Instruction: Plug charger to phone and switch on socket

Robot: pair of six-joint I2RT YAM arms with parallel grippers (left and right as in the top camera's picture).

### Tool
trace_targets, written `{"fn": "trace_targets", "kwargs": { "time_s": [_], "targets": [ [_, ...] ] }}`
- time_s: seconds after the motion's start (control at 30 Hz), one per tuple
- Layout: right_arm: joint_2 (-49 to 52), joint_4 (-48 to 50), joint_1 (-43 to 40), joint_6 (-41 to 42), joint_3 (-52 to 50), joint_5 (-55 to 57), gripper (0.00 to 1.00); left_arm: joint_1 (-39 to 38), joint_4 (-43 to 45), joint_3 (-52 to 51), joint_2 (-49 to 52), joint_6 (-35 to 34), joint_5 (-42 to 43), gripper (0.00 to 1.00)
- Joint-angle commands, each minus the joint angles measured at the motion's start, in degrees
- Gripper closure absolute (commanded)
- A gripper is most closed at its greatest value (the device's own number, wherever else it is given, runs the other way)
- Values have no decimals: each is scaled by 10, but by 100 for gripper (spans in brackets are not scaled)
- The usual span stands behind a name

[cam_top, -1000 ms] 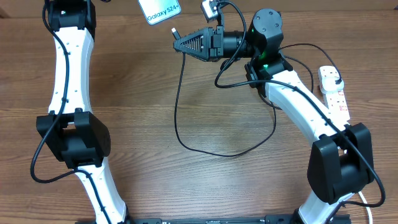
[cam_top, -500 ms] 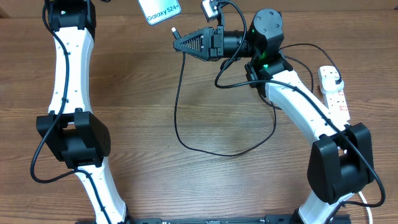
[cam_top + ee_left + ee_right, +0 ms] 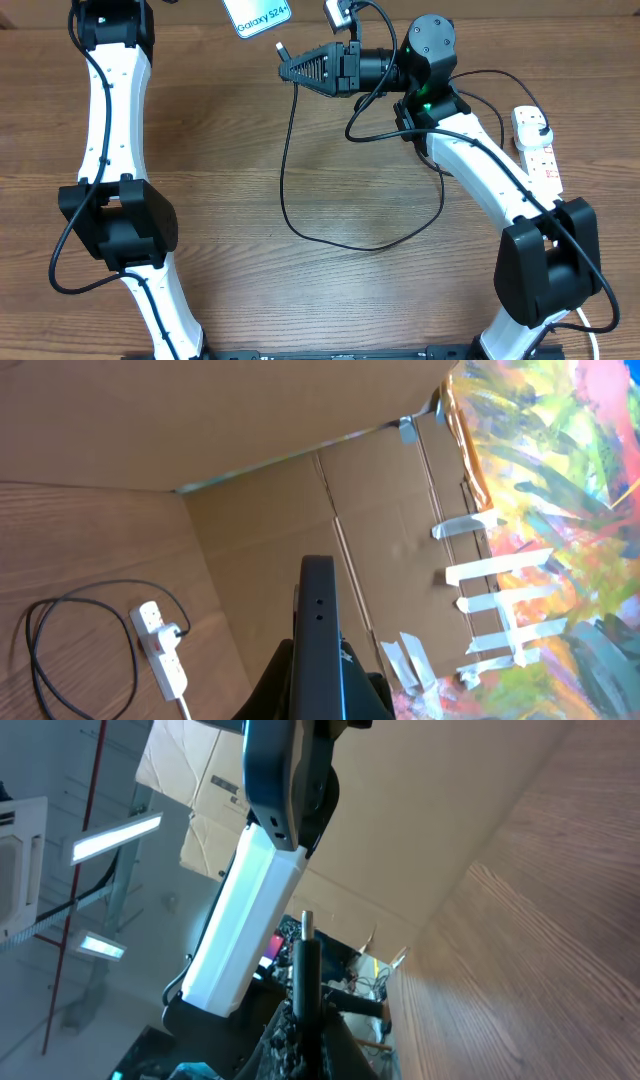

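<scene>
My left gripper (image 3: 320, 675) is shut on the phone (image 3: 318, 622), seen edge-on between its jaws. In the overhead view the phone (image 3: 256, 15) is held up at the top edge, its "Galaxy S24+" end showing. My right gripper (image 3: 291, 70) is shut on the charger's connector end, a little right of and below the phone. The tip (image 3: 280, 48) points at the phone without touching it. In the right wrist view the tip (image 3: 306, 924) stands below the dark phone (image 3: 245, 920). The black cable (image 3: 300, 228) loops over the table to a plug (image 3: 536, 124) in the socket (image 3: 541, 152).
The socket (image 3: 161, 651) lies at the table's right edge with its white cord trailing toward the front. The cable's loop lies across the middle of the table. A cardboard wall (image 3: 300, 490) stands behind the table.
</scene>
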Motion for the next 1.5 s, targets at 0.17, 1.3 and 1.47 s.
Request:
{"fn": "trace_targets", "kwargs": {
  "time_s": [0.17,1.3,1.47],
  "targets": [
    [-17,19,0,2,9,17,96,-12,4,9,-8,45,-35,96],
    [-17,32,-1,2,9,33,96,-26,-26,9,-8,52,5,96],
    [-17,32,-2,2,9,33,96,-24,-26,9,-8,39,5,96]
  ]
}}
